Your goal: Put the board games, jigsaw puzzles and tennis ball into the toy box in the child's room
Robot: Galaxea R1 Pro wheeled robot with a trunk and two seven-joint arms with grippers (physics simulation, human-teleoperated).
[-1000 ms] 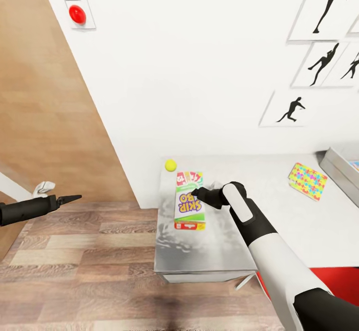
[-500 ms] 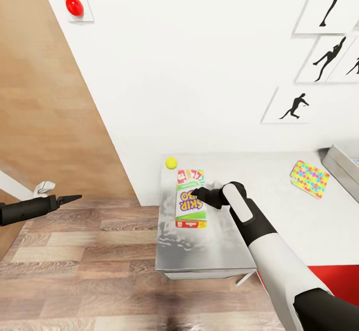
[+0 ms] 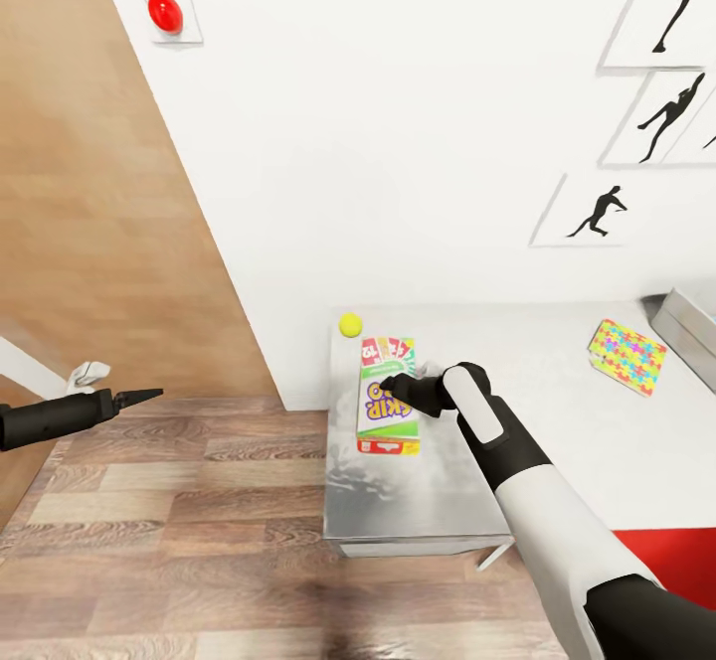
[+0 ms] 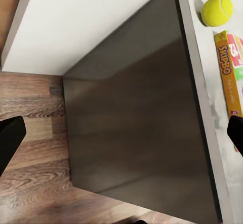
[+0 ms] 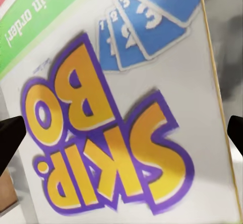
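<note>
The green, yellow and red "SKIP BO" board game (image 3: 389, 400) lies flat at the left end of the table (image 3: 557, 421). My right gripper (image 3: 386, 383) hovers over its middle, open, with the lettered lid (image 5: 121, 122) between the fingertips (image 5: 10, 133). The tennis ball (image 3: 350, 324) sits at the table's far left corner, just beyond the box. One jigsaw puzzle (image 3: 626, 356) lies further right, beside the toy box (image 3: 693, 330) at the picture's edge. My left gripper (image 3: 139, 398) is open over the floor, facing the table's dark end panel (image 4: 131, 112), the ball (image 4: 217, 9) and the box edge (image 4: 229, 72).
A white wall with black silhouette pictures (image 3: 597, 211) and a red button (image 3: 164, 12) runs behind the table. A wooden panel (image 3: 89, 193) stands at the left. Wood-plank floor (image 3: 199, 521) lies in front. A red chair (image 3: 671, 566) shows at the lower right.
The camera has shifted, so the table and wall sit slightly further right in the picture. My right gripper stays over the SKIP BO box, now nearer its left side. The left arm holds still.
</note>
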